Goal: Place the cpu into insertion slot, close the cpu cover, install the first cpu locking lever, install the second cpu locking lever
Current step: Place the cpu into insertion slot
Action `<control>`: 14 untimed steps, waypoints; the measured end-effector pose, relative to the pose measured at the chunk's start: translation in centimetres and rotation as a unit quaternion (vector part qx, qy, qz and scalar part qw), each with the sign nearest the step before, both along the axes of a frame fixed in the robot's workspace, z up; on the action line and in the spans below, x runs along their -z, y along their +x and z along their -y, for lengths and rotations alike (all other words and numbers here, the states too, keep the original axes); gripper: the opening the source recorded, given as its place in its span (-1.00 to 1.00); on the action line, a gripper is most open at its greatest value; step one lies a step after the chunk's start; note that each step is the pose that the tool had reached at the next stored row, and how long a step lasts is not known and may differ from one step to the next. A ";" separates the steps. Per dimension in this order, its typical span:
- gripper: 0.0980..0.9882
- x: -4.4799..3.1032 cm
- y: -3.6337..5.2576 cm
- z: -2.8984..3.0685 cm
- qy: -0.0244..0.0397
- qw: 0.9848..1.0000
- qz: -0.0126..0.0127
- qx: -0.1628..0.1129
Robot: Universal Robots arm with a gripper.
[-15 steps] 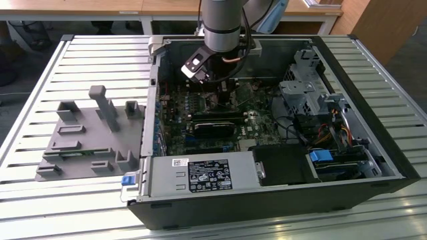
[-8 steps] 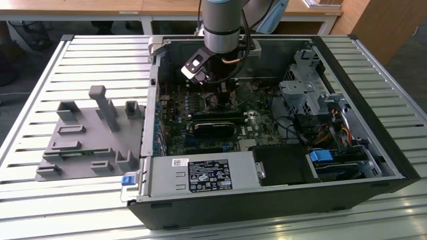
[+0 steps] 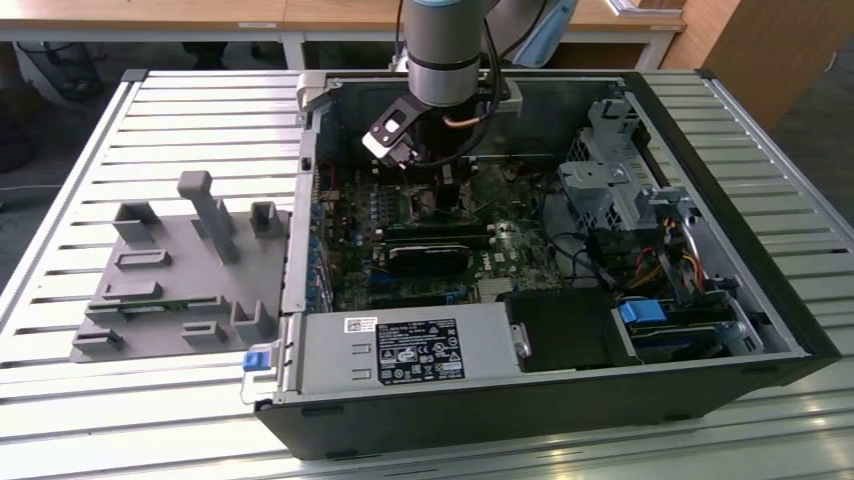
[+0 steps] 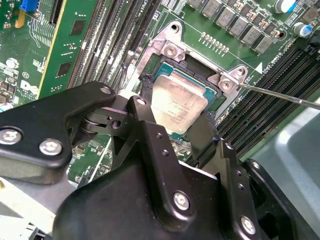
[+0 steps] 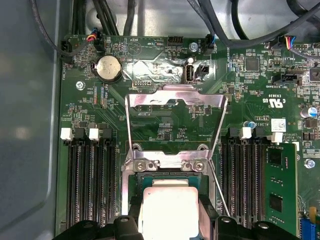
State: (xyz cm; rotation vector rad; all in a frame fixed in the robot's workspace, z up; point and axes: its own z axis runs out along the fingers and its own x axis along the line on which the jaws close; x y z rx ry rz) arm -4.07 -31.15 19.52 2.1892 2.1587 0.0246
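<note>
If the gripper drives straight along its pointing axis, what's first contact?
The cpu, directly ahead of the gripper at the slot. Depth is unclear, so it may already touch; the cover stands open, out of line.

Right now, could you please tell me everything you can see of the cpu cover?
In the first wrist view, the cpu cover is a thin, shiny, silvery metal frame with a large cut-out window, through which the green board shows. It is open, swung back from the insertion slot. Its two side arms run to a silvery two-screw bracket at the slot's edge. Nothing else touches it.
</note>
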 end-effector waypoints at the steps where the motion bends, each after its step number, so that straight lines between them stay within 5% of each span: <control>1: 0.00 0.00 0.00 0.00 0.000 1.000 0.000 0.000; 3: 0.14 0.00 0.00 0.00 0.000 1.000 0.000 0.000; 14: 0.14 -0.68 0.00 -0.03 0.002 1.000 0.000 0.000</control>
